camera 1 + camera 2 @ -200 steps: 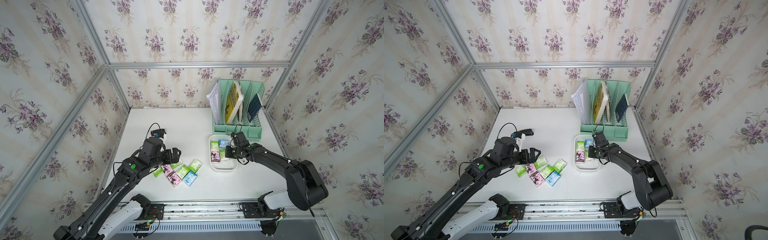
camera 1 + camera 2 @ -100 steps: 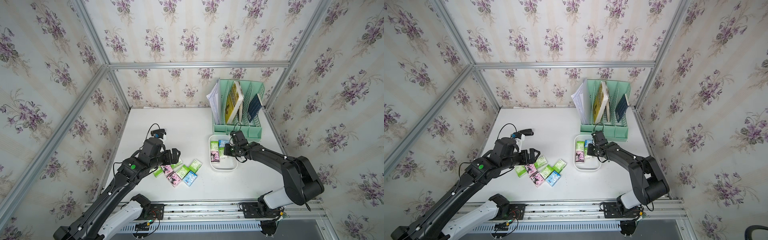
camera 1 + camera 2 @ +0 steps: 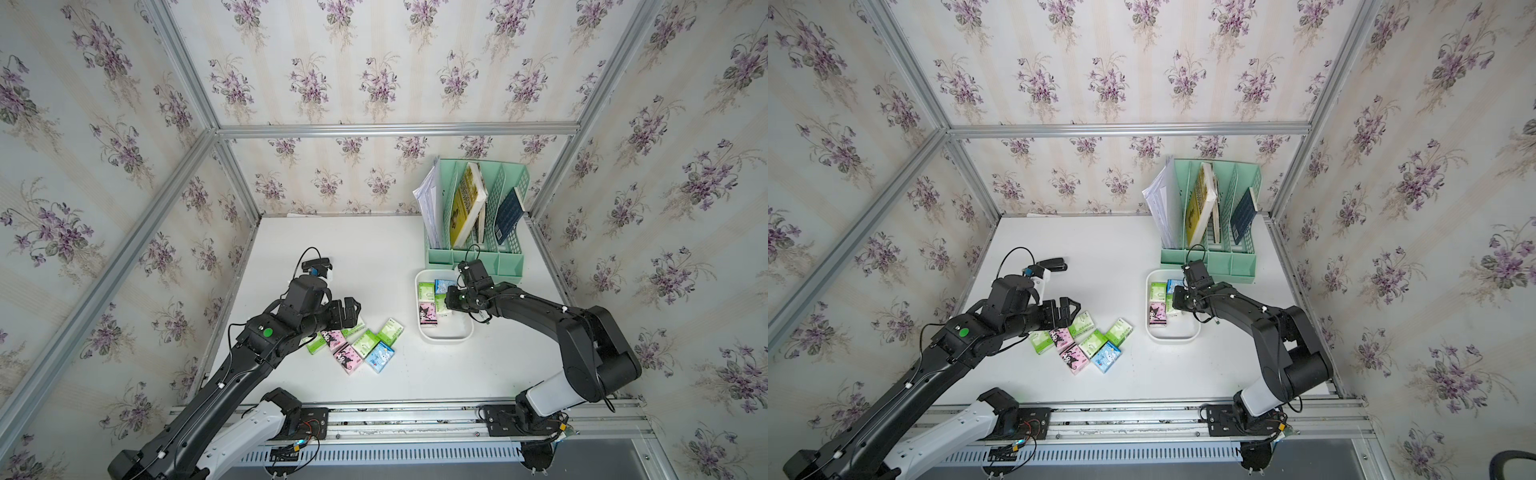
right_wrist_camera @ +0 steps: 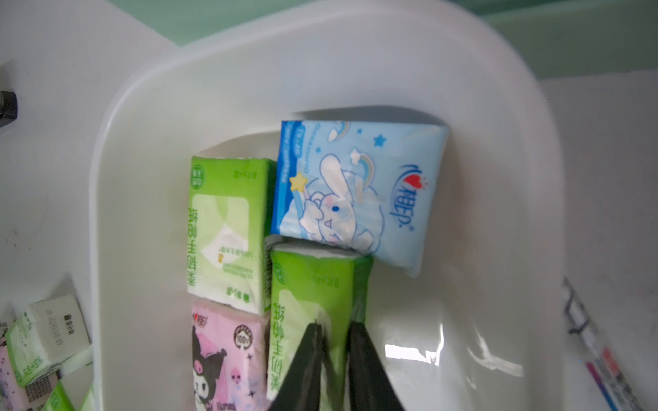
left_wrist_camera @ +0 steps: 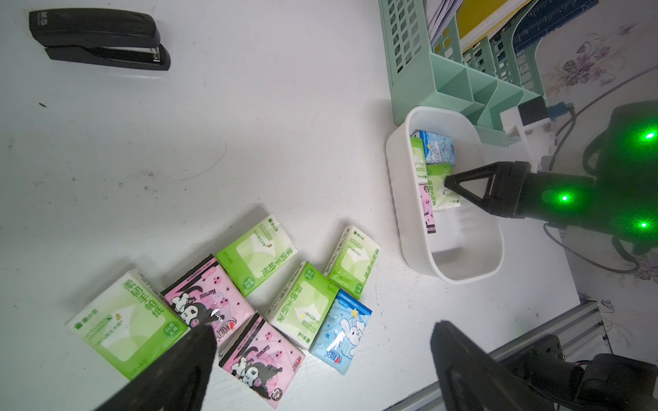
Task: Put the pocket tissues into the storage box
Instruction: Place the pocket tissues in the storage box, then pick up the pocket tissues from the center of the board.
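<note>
White tabletop [image 3: 374, 257]: my right gripper [image 4: 334, 341], jaws just parted slightly, frees a fourth pack, the light green pack [image 4: 302, 284], inside the storage box [image 4: 142, 178]; left gripper [image 5: 322, 329] spread, empty, above seven loose packs [image 5: 256, 256].

Seven packs [image 5: 256, 254] lie clustered on the white table [image 5: 285, 124]: four green, two pink, one blue. The left gripper [image 5: 322, 329] hangs over them, fingers [image 5: 178, 366] spread wide. To their right the box [image 5: 463, 275] holds four more; the right gripper [image 5: 447, 181] has its tip at a green pack [image 5: 436, 194] there. The organizer [image 5: 445, 82] stands just beyond the box; a stapler [image 5: 99, 39] lies far left.
</note>
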